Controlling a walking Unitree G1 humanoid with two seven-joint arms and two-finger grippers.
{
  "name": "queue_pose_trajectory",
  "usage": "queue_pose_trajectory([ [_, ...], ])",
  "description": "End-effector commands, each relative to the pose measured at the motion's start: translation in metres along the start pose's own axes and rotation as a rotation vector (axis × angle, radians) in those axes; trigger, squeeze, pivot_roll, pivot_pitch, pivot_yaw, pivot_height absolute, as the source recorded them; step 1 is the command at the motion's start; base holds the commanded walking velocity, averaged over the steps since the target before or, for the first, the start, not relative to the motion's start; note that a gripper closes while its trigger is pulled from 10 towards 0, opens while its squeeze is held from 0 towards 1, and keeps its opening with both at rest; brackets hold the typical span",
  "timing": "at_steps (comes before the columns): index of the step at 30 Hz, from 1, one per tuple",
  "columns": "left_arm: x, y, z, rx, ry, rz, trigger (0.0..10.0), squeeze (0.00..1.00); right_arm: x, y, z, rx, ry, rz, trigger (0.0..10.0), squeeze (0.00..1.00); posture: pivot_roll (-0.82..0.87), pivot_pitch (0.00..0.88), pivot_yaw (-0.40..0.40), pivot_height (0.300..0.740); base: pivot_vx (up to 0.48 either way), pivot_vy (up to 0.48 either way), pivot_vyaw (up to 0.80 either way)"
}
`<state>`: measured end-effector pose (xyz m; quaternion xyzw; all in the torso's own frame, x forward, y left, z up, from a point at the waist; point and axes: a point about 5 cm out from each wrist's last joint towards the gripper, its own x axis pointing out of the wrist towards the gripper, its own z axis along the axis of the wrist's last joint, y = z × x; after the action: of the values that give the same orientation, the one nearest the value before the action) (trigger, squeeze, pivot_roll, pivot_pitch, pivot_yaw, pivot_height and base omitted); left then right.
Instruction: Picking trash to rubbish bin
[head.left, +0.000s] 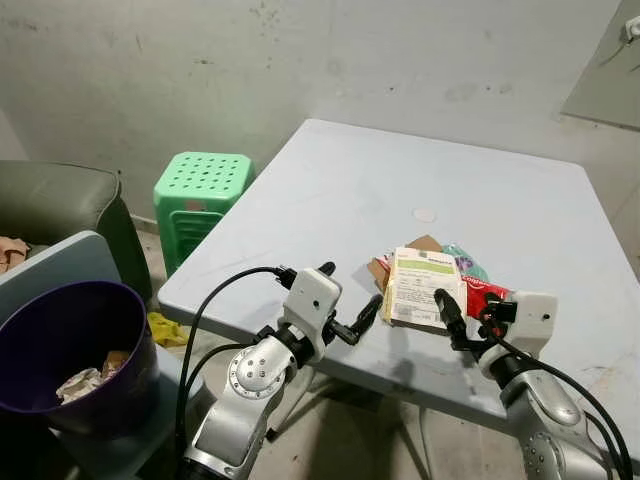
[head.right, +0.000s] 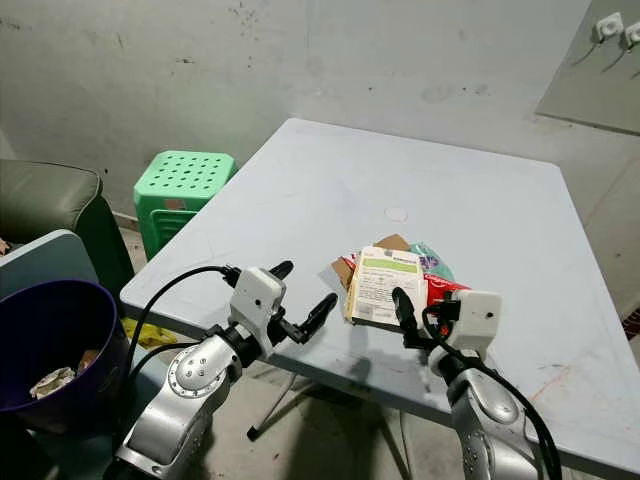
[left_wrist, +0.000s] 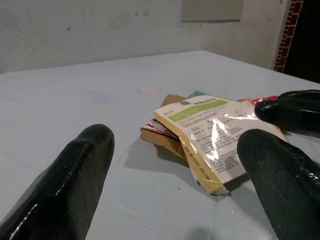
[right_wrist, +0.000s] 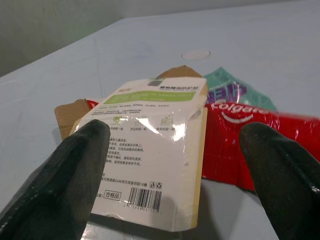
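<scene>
Your left gripper (head.left: 348, 300) is stretched out level at the near edge of the pale grey square table (head.left: 330, 190), fingers spread wide with nothing between them, aimed at the trash pile sitting at its 3 o'clock. Your right gripper (head.left: 452, 318) comes in from the 5 o'clock side of that pile, fingers also apart, one tip right by the white glossy pouch with a green stripe (head.left: 424, 286). I count four bits of trash: that pouch on top, one red Colgate wrapper (right_wrist: 250, 145), one teal wrapper (right_wrist: 232, 90), one brown cardboard scrap (left_wrist: 167, 136). One dark purple round plastic bin (head.left: 70, 350) sits well off at 9 o'clock, and one green plastic stool (head.left: 200, 195) at 11.
</scene>
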<state>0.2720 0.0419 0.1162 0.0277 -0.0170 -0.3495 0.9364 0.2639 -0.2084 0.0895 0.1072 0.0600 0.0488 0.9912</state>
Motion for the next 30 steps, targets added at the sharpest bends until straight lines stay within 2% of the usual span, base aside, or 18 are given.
queue_pose_trajectory([
  [1, 0.001, -0.002, 0.006, 0.005, -0.014, -0.013, 10.0, 0.0, 0.0, -0.003, 0.002, 0.032, -0.004, -0.005, 10.0, 0.0, -0.09, 0.056, -0.039, 0.74, 0.0, 0.0, 0.0],
  [4, 0.0, -0.004, 0.008, -0.002, -0.018, -0.026, 10.0, 0.0, 0.004, -0.004, 0.003, 0.058, 0.004, 0.007, 10.0, 0.0, -0.09, 0.06, -0.036, 0.74, 0.0, 0.0, 0.0],
  [10, 0.0, -0.011, 0.016, -0.045, -0.058, -0.064, 10.0, 0.0, 0.019, -0.006, 0.01, 0.043, 0.016, 0.028, 10.0, 0.0, -0.09, 0.06, -0.037, 0.74, 0.0, 0.0, 0.0],
  [16, -0.002, -0.017, 0.017, -0.055, -0.059, -0.08, 10.0, 0.0, 0.028, -0.008, 0.011, 0.07, 0.082, 0.064, 10.0, 0.0, -0.08, 0.067, -0.052, 0.74, 0.0, 0.0, 0.0],
  [23, -0.005, -0.016, 0.017, -0.066, -0.054, -0.062, 10.0, 0.0, 0.03, -0.015, 0.009, 0.033, 0.09, 0.046, 10.0, 0.0, -0.06, 0.071, -0.066, 0.74, 0.0, 0.0, 0.0],
  [25, -0.005, -0.016, 0.017, -0.065, -0.053, -0.059, 10.0, 0.0, 0.031, -0.016, 0.01, 0.045, 0.075, 0.034, 10.0, 0.0, -0.06, 0.072, -0.067, 0.74, 0.0, 0.0, 0.0],
  [30, -0.006, -0.016, 0.018, -0.066, -0.055, -0.057, 10.0, 0.0, 0.032, -0.016, 0.005, 0.09, 0.122, 0.041, 10.0, 0.0, -0.06, 0.071, -0.062, 0.74, 0.0, 0.0, 0.0],
])
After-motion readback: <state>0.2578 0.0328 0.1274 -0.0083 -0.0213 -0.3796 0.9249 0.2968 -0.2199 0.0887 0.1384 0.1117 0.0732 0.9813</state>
